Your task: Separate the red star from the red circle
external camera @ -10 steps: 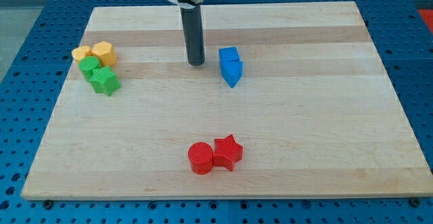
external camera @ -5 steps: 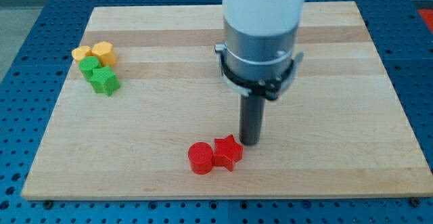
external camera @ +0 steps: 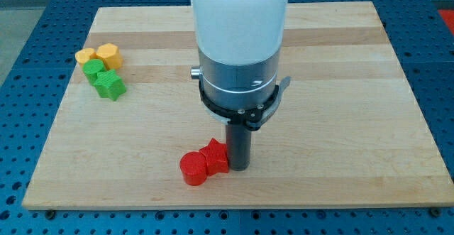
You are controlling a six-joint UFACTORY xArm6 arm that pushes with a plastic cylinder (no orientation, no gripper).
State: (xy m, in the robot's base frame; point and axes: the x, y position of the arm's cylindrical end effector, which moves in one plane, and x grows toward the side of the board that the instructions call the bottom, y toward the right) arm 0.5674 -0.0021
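The red star [external camera: 215, 157] and the red circle [external camera: 191, 169] lie touching each other near the view's bottom, left of centre; the circle is on the star's lower left. My tip [external camera: 238, 167] stands against the star's right side. The arm's white and grey body fills the middle of the view and hides the board behind it.
At the view's upper left sits a cluster: two yellow blocks [external camera: 107, 54] [external camera: 86, 56], a green block [external camera: 93, 69] and a green star [external camera: 110, 85]. The wooden board [external camera: 355, 121] ends near the view's bottom edge, close below the red blocks. The blue blocks are hidden behind the arm.
My tip came from the board's upper middle down to the star's right side, then pushed left. The red star and circle have slid left together, still touching.
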